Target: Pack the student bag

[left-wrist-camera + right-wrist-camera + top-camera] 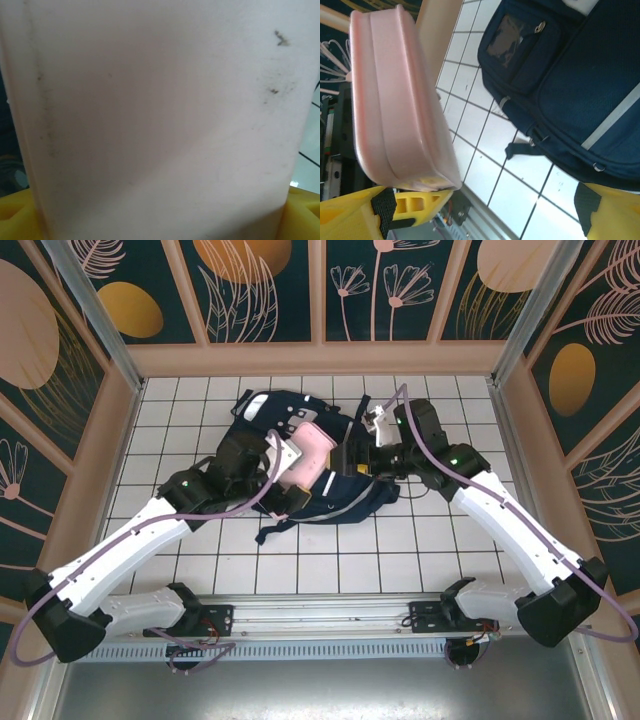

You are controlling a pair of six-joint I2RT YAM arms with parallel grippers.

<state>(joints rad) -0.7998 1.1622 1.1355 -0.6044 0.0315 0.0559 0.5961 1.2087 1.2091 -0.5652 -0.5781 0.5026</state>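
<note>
The student bag (350,495), navy with a white stripe, lies flat in the middle of the tiled table; its front pocket and zip show in the right wrist view (580,75). A pale pink plastic box (315,452) hangs tilted just above the bag. My left gripper (290,472) is shut on this box, whose broad face (160,110) fills the space between the yellow fingertips (15,220). My right gripper (365,455) stands open beside the box (395,100), whose lower corner rests against one finger (365,215). The other finger (607,210) is far apart over the bag's edge.
A dark strap (275,533) trails from the bag toward the near side. Wooden walls (320,358) enclose the white tiled table (440,550) at the back and sides. The arms' base rail (320,618) runs along the near edge.
</note>
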